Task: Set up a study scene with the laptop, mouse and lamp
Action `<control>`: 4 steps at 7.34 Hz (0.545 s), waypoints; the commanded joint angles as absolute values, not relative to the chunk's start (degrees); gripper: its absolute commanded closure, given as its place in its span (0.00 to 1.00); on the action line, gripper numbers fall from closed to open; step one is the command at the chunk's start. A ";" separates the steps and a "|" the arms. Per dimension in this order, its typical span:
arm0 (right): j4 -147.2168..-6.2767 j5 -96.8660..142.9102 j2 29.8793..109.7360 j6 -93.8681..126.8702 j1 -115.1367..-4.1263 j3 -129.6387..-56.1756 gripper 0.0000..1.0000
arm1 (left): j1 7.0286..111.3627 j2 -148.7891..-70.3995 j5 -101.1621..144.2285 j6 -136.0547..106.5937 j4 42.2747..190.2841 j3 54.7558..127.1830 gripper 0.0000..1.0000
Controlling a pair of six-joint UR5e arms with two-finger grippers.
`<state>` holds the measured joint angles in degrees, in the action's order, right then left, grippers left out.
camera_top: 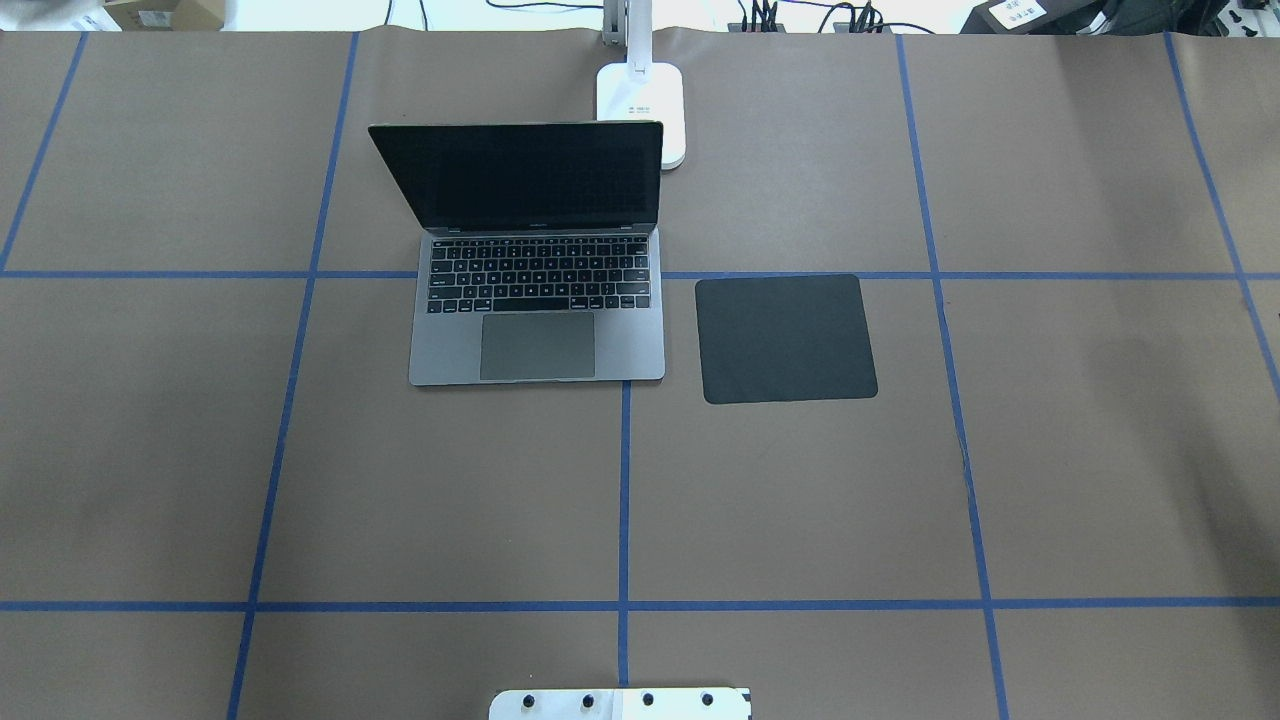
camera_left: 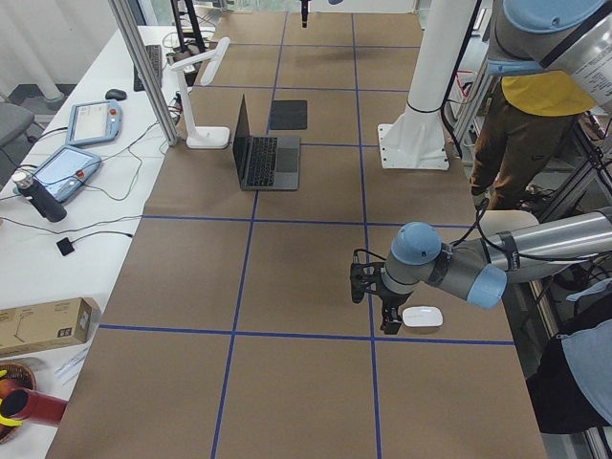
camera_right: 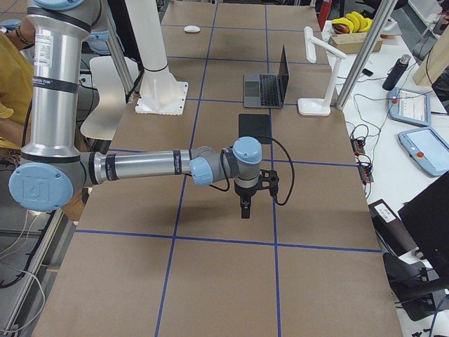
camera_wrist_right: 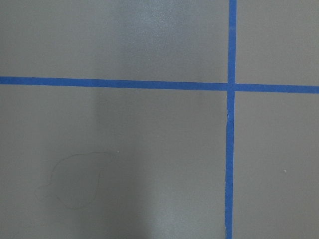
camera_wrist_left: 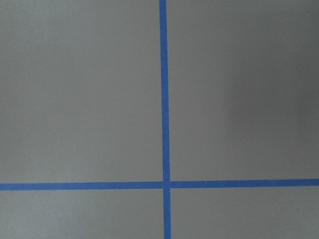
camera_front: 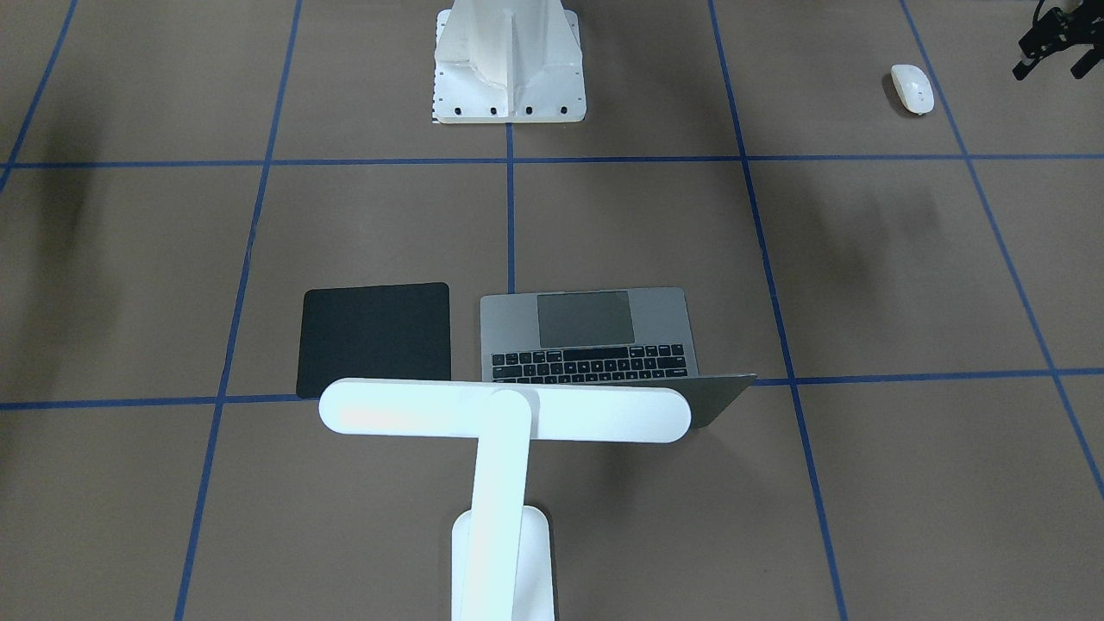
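The grey laptop stands open at the table's far middle, screen up. The white lamp stands behind it, its base at the far edge and its bar head over the lid. The white mouse lies on the paper at the robot's left end. My left gripper hangs just beside the mouse, apart from it, fingers spread and empty. My right gripper points down over bare paper at the robot's right end; it is open. Both wrist views show only paper and tape.
A flat black square mat lies right of the laptop. The white ribbed pedestal stands at the robot's base. Blue tape lines grid the brown paper. A person stands beside the pedestal. Tablets and cables lie along the far bench.
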<state>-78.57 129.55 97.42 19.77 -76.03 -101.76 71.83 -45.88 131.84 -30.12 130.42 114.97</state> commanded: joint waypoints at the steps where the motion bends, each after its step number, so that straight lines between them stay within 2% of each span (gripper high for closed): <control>1: -78.49 129.55 97.30 19.78 -76.03 -101.60 0.00 | 61.68 -45.88 130.88 -46.41 138.04 114.96 0.00; 2: -78.49 129.55 97.29 19.78 -76.03 -101.60 0.00 | 54.91 -45.88 126.00 -51.54 140.08 114.87 0.00; 4: -78.49 129.55 97.21 19.78 -76.03 -101.60 0.00 | 52.21 -44.66 124.72 -52.03 142.80 113.56 0.00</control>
<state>-78.49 129.55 97.24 19.78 -76.03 -101.61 54.50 -45.50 125.80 -50.66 140.55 114.31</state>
